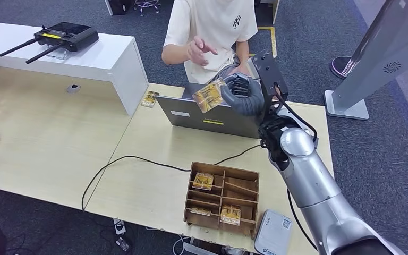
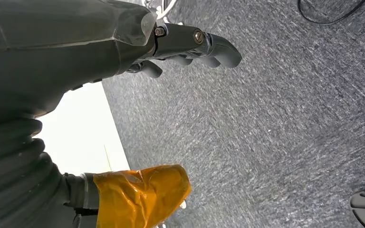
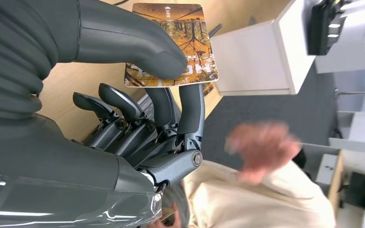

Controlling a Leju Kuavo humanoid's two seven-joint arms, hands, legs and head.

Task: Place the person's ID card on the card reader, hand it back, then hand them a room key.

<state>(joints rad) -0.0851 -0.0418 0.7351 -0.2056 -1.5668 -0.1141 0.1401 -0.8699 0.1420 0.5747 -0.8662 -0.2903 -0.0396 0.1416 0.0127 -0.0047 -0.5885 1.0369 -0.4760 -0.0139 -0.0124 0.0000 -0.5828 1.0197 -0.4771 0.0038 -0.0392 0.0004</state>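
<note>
**Card held up toward the person, above the laptop**

The card point(image 1: 209, 95) sits just above the middle of the head view, pinched by your right hand point(image 1: 243, 93) between the thumb and the fingers point(image 3: 190, 107), over the back edge of the laptop point(image 1: 207, 115). It looks thin, flat, stiff and light, with a glossy printed face, so judge it slippery: your hold covers one short end, and the free end points out left, to the side of the person's hand point(image 1: 199, 50) at the top centre. That bare end is where they can take it; keep the pinch flat.

Room is tight below, where the laptop lid rises beneath the card. Open space lies ahead, between the card and the person. The worktop point(image 1: 154, 180) ends just beyond the laptop. The wooden box point(image 1: 223, 197) of spare cards and the white reader point(image 1: 273, 234) sit lower centre, well apart.

Your left hand point(image 2: 190, 45) hangs over the carpet, fingers nearly straight, holding nothing.
</note>
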